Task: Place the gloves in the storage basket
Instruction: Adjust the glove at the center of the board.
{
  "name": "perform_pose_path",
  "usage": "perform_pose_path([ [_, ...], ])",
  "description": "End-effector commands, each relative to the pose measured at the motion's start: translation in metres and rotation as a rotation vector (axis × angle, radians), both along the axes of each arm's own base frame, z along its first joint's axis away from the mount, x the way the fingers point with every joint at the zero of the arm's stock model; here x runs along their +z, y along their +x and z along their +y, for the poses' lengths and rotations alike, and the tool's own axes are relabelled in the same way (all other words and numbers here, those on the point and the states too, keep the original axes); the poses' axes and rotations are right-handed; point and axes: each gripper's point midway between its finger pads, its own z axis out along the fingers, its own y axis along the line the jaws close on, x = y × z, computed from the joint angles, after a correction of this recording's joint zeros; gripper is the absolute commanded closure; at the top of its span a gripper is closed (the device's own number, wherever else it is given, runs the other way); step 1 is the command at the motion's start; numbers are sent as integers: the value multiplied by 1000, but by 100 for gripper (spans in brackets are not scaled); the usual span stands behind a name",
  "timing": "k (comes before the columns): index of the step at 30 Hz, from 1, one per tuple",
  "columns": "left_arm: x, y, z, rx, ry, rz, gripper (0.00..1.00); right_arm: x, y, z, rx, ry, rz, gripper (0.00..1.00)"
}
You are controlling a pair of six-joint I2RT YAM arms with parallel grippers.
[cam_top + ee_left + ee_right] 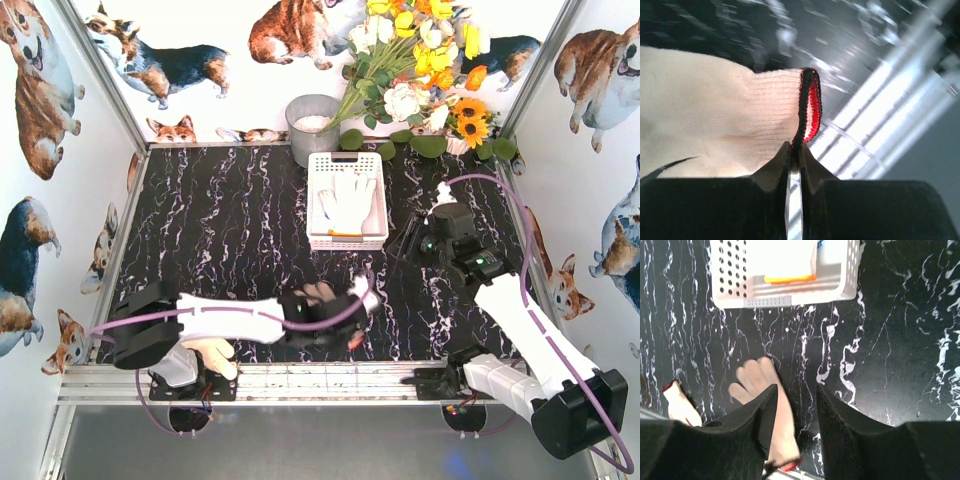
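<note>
The left claw [795, 147] was pinched tight on the red-edged cuff of a cream glove [705, 115], over the near part of the desk [220, 240]. It was about to let the glove go on the desk, short of the storage basket [312, 215]. The right claw [795, 390] hung spread, holding nothing.

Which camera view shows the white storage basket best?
The top external view: the whole storage basket is seen, with a white glove lying inside. The right wrist view shows only its near end and the glove's orange cuff. The left wrist view does not show it.
</note>
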Motion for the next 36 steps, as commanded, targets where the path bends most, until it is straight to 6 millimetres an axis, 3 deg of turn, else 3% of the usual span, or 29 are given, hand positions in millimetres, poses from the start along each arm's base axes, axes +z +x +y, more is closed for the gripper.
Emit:
perform_pose_path([
  [1,12,-51,-9,-214,-39,49,100,3,-14,10,69,45,29,60],
  [2,13,-55,-9,-218,-47,56,98,-1,-19,13,80,60,49,59],
  [6,28,-45,-7,-148,-96,17,64,-18,-40,18,107,109,127,54],
  [9,40,-24,-3,-17,-129,-8,54,-33,-57,25,127,147,190,52],
  [12,46,2,9,168,-163,9,55,-51,-74,37,162,190,262,51],
  [16,44,27,23,413,-239,93,66,-71,-93,59,214,219,320,52],
  [19,37,30,24,498,-285,170,72,-85,-101,72,240,228,355,54],
  [21,21,26,31,535,-270,207,74,-92,-102,78,257,232,374,57],
  [27,7,26,32,604,-286,278,78,-115,-99,94,297,218,419,62],
  [36,-15,27,38,634,-235,292,79,-144,-98,107,356,128,459,62],
])
